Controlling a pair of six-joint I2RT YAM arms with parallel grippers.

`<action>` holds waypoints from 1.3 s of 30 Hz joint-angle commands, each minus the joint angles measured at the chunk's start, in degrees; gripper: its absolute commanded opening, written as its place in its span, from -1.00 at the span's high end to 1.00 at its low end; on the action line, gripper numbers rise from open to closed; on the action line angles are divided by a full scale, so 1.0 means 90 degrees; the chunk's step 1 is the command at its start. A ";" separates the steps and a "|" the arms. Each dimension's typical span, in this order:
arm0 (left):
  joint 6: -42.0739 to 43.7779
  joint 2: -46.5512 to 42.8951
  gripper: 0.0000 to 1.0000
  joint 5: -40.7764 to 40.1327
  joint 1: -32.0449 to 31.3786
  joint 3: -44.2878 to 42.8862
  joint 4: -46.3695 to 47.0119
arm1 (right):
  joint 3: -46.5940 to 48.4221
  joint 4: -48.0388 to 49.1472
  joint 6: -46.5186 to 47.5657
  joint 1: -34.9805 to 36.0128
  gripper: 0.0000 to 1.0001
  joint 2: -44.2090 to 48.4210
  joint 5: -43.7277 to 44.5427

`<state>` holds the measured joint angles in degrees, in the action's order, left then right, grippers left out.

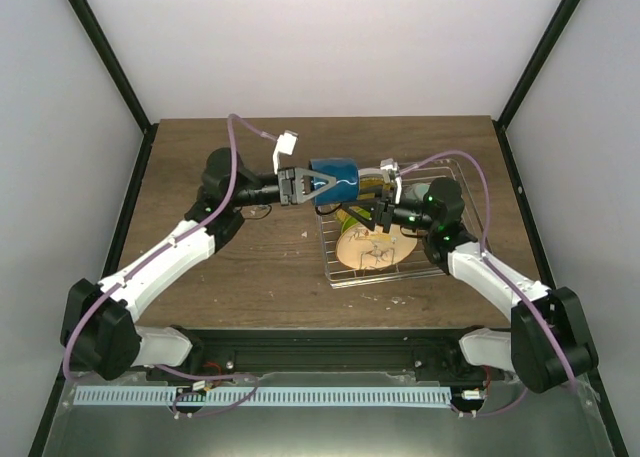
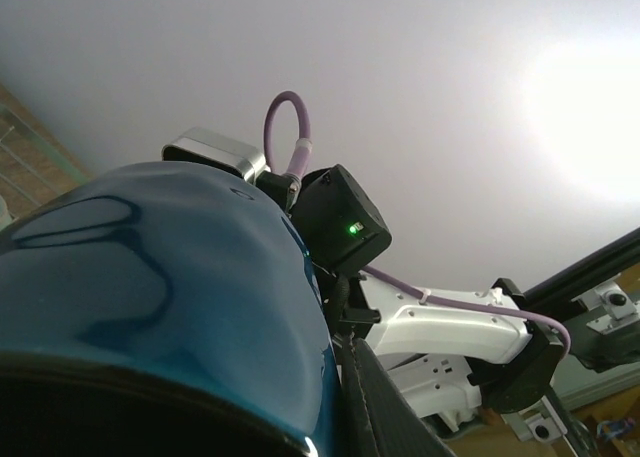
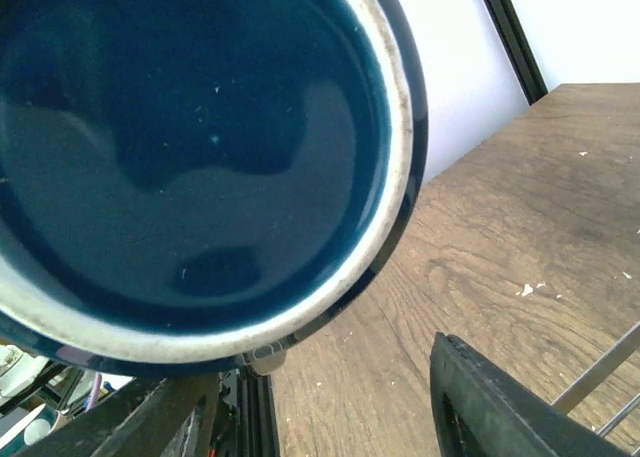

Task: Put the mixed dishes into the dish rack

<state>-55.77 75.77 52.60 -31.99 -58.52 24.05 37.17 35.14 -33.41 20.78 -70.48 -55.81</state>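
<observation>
My left gripper is shut on the dark blue mug and holds it on its side above the dish rack's far left corner. The mug's glossy side fills the left wrist view, with one dark finger pressed against it. My right gripper is open and empty just right of the mug, facing its base. In the right wrist view the mug's dark underside and pale foot ring fill the upper left, above the right gripper. The silver wire dish rack holds a tan plate with a drawing and yellow-green plates behind it.
The brown wooden table stretches left of the rack. Dark frame posts and white walls enclose the back and sides. The right arm shows close behind the mug in the left wrist view. Rack wires cross the right wrist view's lower right.
</observation>
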 commanded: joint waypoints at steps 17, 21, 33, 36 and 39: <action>-0.0531 0.0570 1.00 -0.0039 -0.0217 -0.0060 0.1741 | 0.0650 0.0799 -0.0392 0.0123 0.31 -0.0246 -0.0112; -0.0542 0.0585 1.00 -0.0031 -0.0221 -0.0050 0.1748 | 0.0674 0.0608 -0.0229 0.0123 0.68 -0.0158 -0.0033; -0.0520 0.0708 0.63 -0.0009 -0.0221 0.0196 0.1830 | 0.0679 -0.0032 0.0225 0.0119 0.99 0.0189 0.0515; -0.0474 0.0732 0.33 -0.0025 -0.0212 0.0361 0.1787 | 0.0683 -0.0203 0.0335 0.0125 0.99 0.0289 0.0755; -0.0468 0.0707 0.16 -0.0033 -0.0174 0.0477 0.1784 | 0.0694 -0.0369 0.0361 0.0123 0.99 0.0339 0.0989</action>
<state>-60.45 81.65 51.07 -33.45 -55.79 38.87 40.38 30.83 -32.12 21.28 -69.97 -51.77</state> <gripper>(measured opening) 0.379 0.123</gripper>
